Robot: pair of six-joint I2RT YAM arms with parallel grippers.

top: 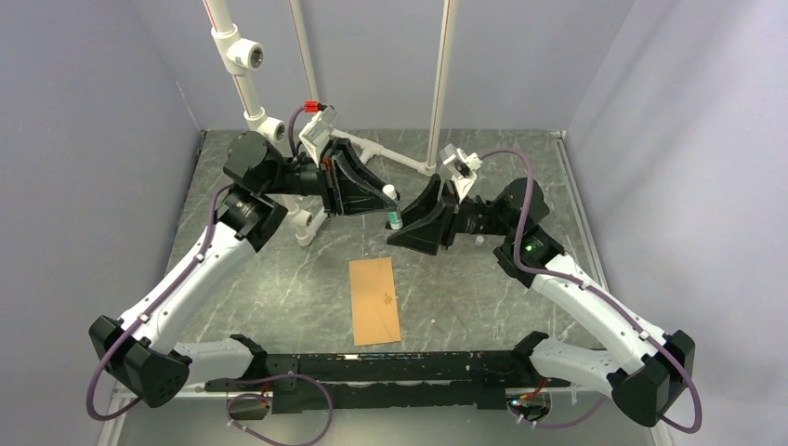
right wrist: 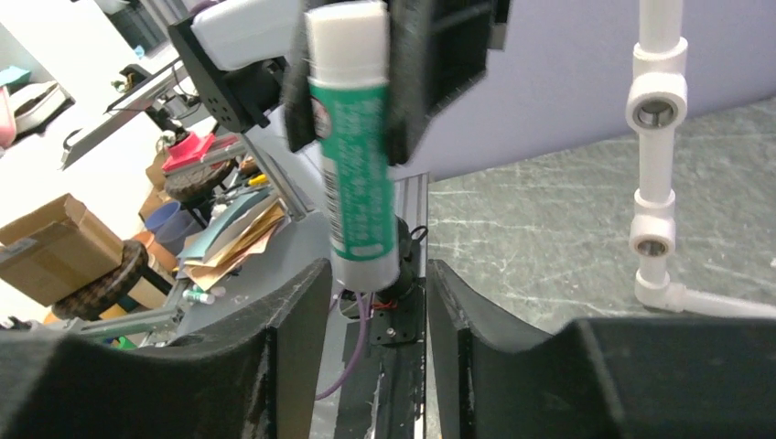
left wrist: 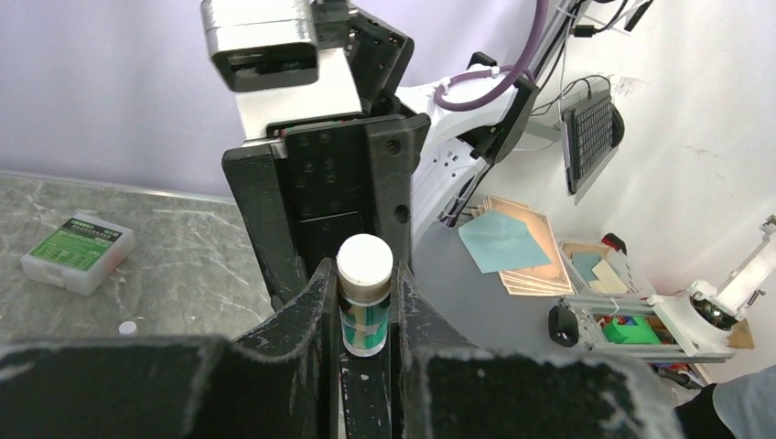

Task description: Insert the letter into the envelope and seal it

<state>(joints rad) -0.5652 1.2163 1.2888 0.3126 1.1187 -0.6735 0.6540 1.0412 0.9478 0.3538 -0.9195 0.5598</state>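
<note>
**Left wrist view: glue stick in hand, envelope not yet sealed**

Left gripper is closed narrow on a glue stick. Its two fingers press the green label from either side, and one white end pokes out past the tips. Right gripper faces it head-on. In the right wrist view its jaws stand part-way apart and straddle the stick's other end. A sliver of gap shows on at least one side, so I read it as around the stick but not clamped on it. The stick is blurred there, so the contact is not certain.

Both grippers meet in the air beyond the far short end of the envelope, well above it. The envelope lies flat on the table, with its long axis running away from the arm bases, roughly midway between the two arms. Neither gripper touches it. From the top view it shows as a plain brown rectangle. No pointed flap sticks out, and I cannot tell at this size whether the flap is folded down.

The letter is not visible anywhere around the envelope. I judge that it is inside, so insertion looks done. Sealing is what is left. The two-gripper hold suggests uncapping the stick is the step in hand. After that comes glue on the flap, then pressing the flap down on the envelope.
</note>
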